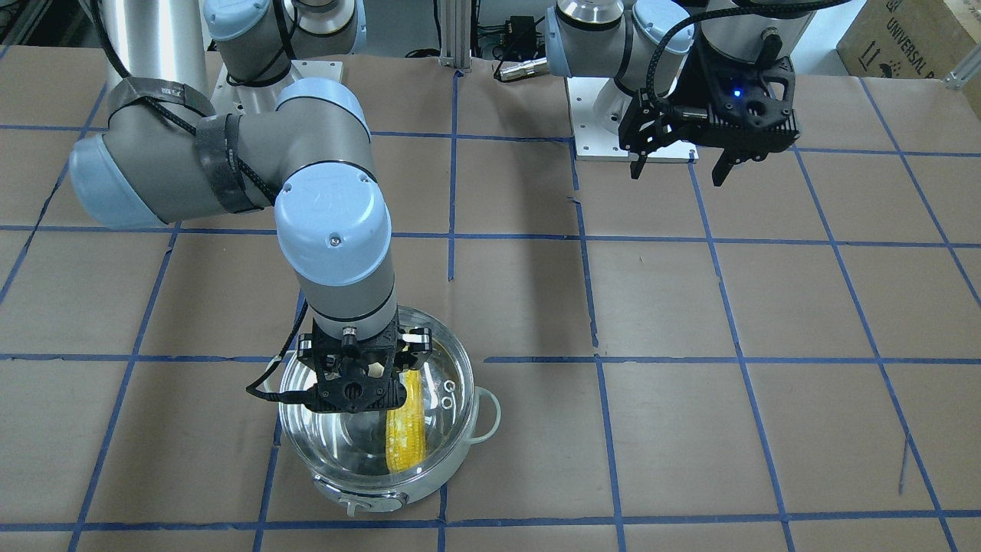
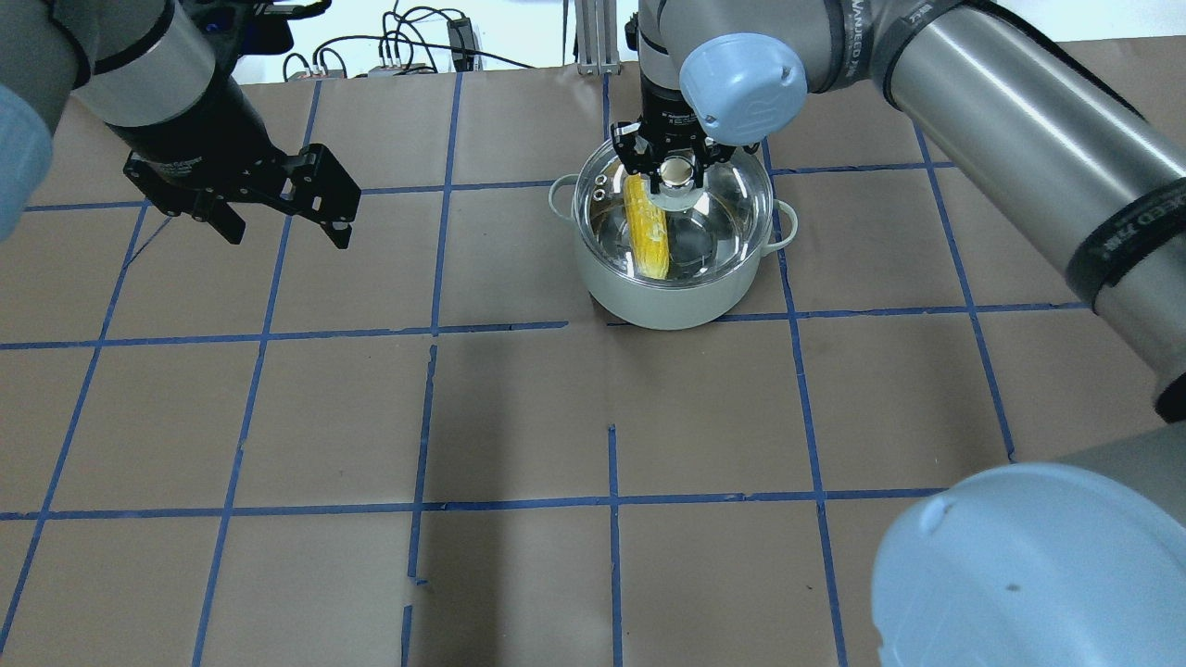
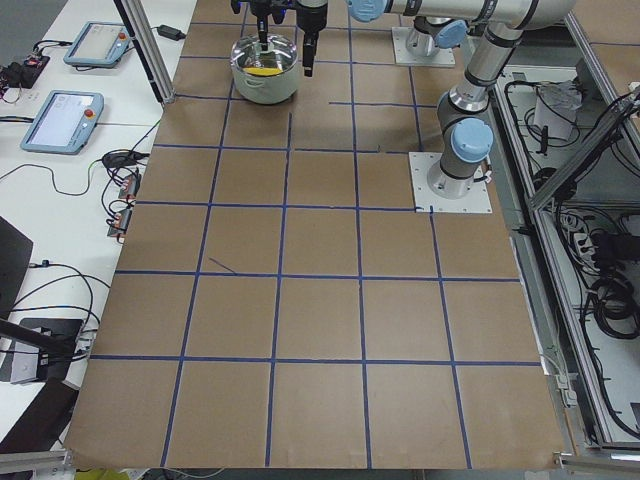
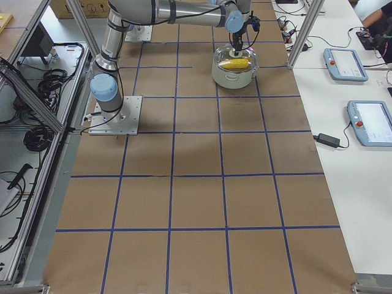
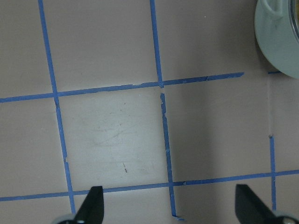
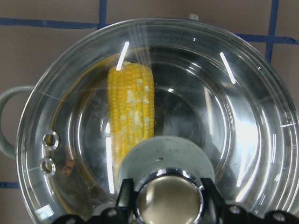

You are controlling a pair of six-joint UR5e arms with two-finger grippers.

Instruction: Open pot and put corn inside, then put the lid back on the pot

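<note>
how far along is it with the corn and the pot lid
Done: the corn lies inside the pot, and the lid looks seated on the rim over it.
In hand: the right gripper grips the lid's knob.
Left: probably only to let go of the knob and lift away.
The left gripper hangs open off to the side, holding nothing.
</note>
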